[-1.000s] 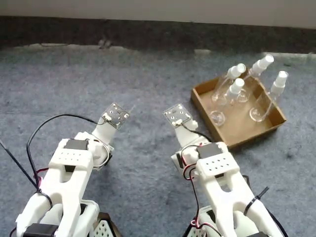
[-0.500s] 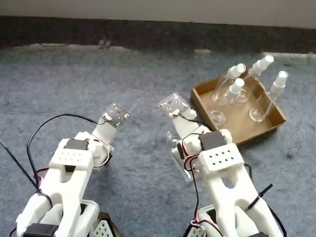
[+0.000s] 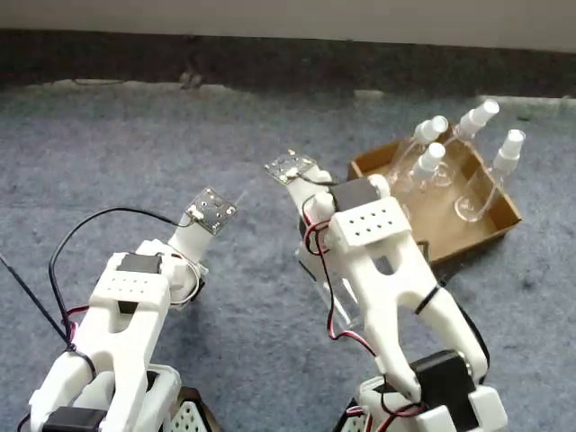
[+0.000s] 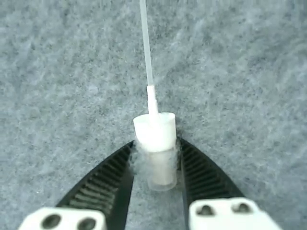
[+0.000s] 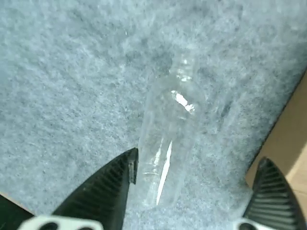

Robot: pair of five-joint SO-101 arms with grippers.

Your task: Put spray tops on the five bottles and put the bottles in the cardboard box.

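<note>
My left gripper point(image 4: 154, 165) is shut on a white spray top point(image 4: 154, 132), whose thin dip tube point(image 4: 145, 43) points away over the carpet. In the high view this gripper sits under its wrist plate point(image 3: 211, 211). A clear bottle point(image 5: 168, 139) without a top lies on the carpet, its neck pointing away. My right gripper point(image 5: 199, 163) is open wide above it, with one finger point(image 5: 115, 179) beside the bottle's base. In the high view the bottle point(image 3: 335, 301) shows partly under the right arm point(image 3: 369, 234).
The cardboard box point(image 3: 504, 220) stands at the right and holds several clear bottles with white spray tops point(image 3: 432, 155). Its brown wall point(image 5: 288, 143) is close to my right gripper. Grey carpet covers the table, and a dark strip runs along the far edge.
The right arm has risen and swung forward and to the left, near the box's corner. The clear bottle has come into sight under it. The left arm has kept still.
</note>
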